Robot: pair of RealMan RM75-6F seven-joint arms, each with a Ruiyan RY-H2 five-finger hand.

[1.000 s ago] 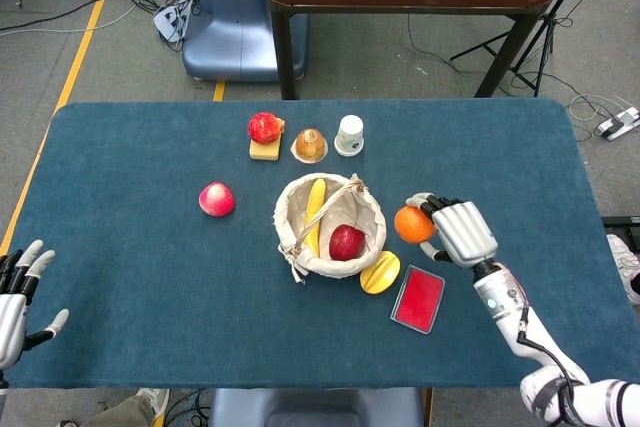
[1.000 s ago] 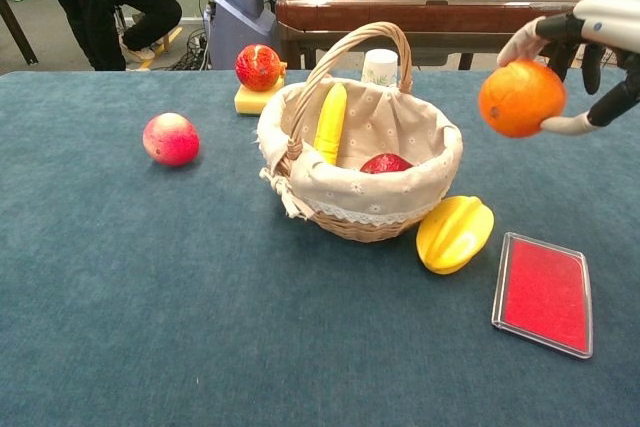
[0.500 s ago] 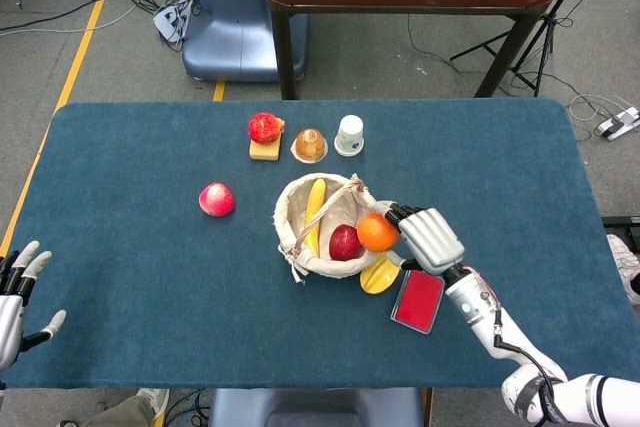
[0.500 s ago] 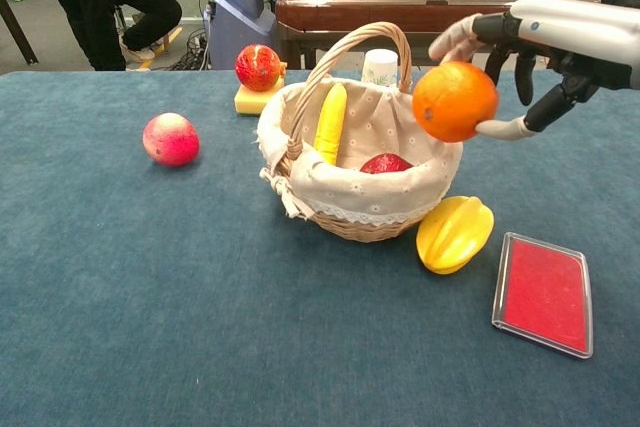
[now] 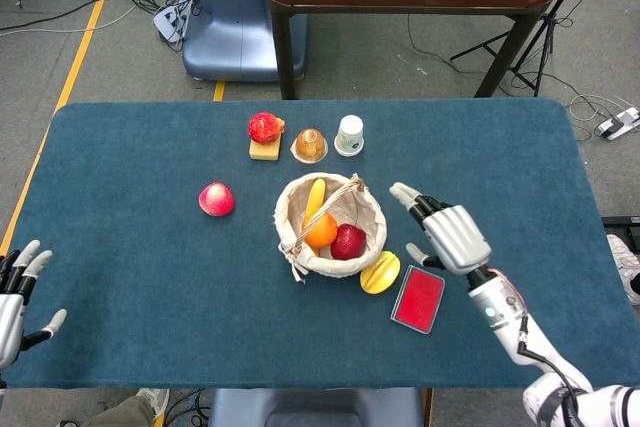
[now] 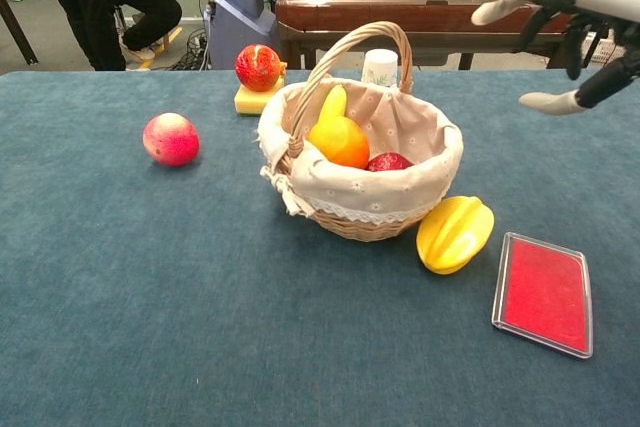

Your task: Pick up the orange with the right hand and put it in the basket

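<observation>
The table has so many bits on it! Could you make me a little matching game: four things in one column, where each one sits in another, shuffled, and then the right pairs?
Things:
1. orange
2. star fruit
3. red card
4. right hand

Places:
A. flat on the cloth, at the near right
B. in the air right of the basket, holding nothing
C. inside the basket, against the banana
D. on the cloth, touching the basket's outside

Pairs: 1-C, 2-D, 3-A, 4-B
</observation>
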